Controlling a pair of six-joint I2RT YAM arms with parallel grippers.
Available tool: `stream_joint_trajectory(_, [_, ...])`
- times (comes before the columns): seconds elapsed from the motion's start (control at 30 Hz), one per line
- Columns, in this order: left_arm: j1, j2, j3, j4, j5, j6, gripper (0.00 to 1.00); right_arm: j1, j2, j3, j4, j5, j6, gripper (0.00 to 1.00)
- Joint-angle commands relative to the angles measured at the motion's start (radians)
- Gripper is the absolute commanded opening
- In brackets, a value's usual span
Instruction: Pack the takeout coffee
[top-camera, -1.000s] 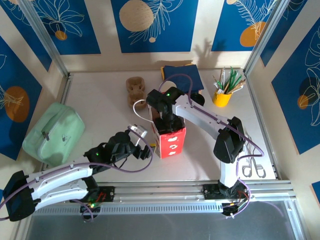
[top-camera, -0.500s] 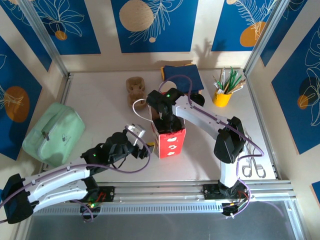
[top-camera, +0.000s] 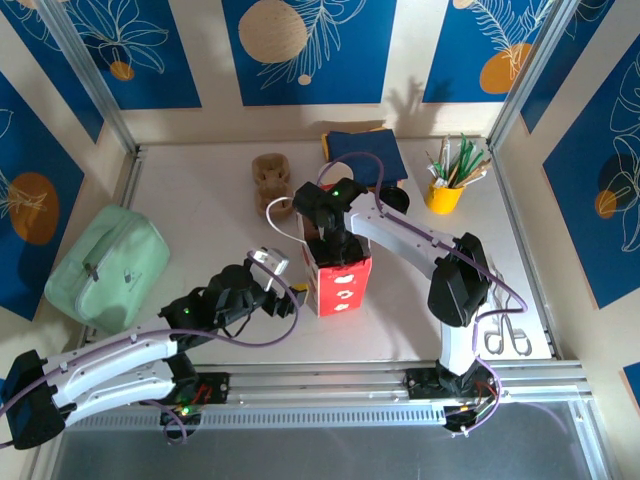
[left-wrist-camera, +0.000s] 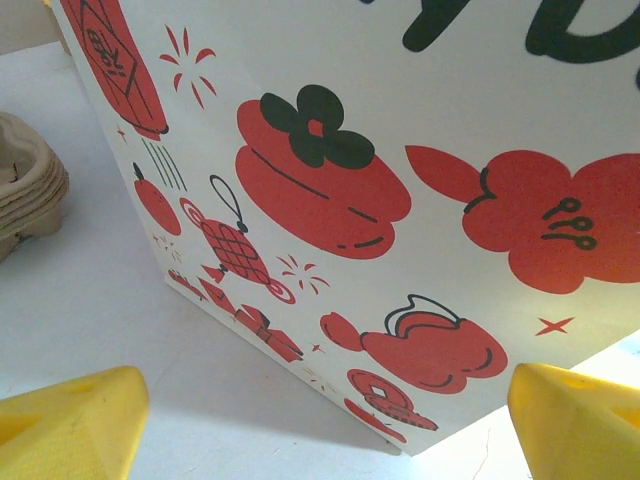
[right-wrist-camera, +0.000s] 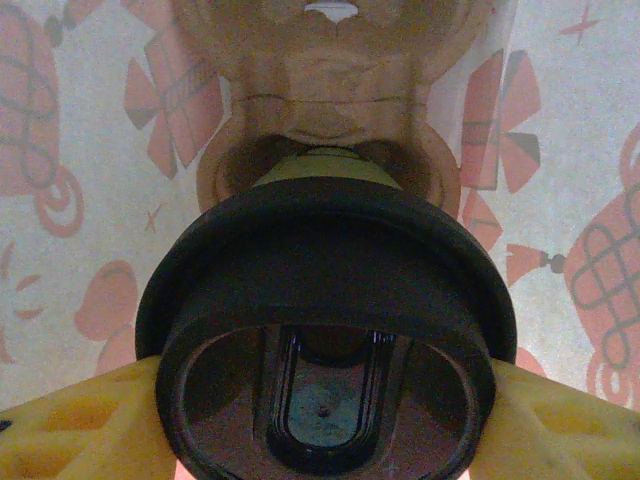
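takeout coffee (right-wrist-camera: 325, 290): was inside the paper bag (top-camera: 343, 283), over a cardboard cup carrier (right-wrist-camera: 330, 90);
right gripper (right-wrist-camera: 322, 430): jaws were clamped on the coffee's black lid;
left gripper (left-wrist-camera: 322, 420): jaws stood wide apart, at 8 o'clock of the bag

Top view looks steeply down on the whole table (top-camera: 200, 190) from its 6 o'clock edge; left wrist faces the bag (left-wrist-camera: 400, 180) side, very near; right wrist looks into it, tight on the cup (right-wrist-camera: 325, 260); all share the bag.
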Motion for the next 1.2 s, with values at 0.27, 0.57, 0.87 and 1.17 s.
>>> stream_joint_trajectory(0.27, [-0.007, -0.005, -0.006, 0.003, -0.009, -0.010, 0.92, 0.000, -0.029, -0.020, 0.006, -0.014, 0.001, 0.60])
stream_joint_trajectory(0.57, [-0.007, -0.004, -0.009, 0.006, -0.008, -0.012, 0.92, -0.003, -0.025, -0.029, 0.012, -0.016, 0.001, 0.60])
stream_joint_trajectory(0.87, [-0.007, 0.004, -0.005, 0.010, -0.007, -0.011, 0.93, -0.006, -0.024, -0.047, 0.030, -0.019, 0.002, 0.60])
stream_joint_trajectory(1.17, [-0.008, -0.001, -0.008, 0.006, -0.011, -0.013, 0.92, -0.009, -0.016, -0.068, 0.053, -0.021, 0.003, 0.60])
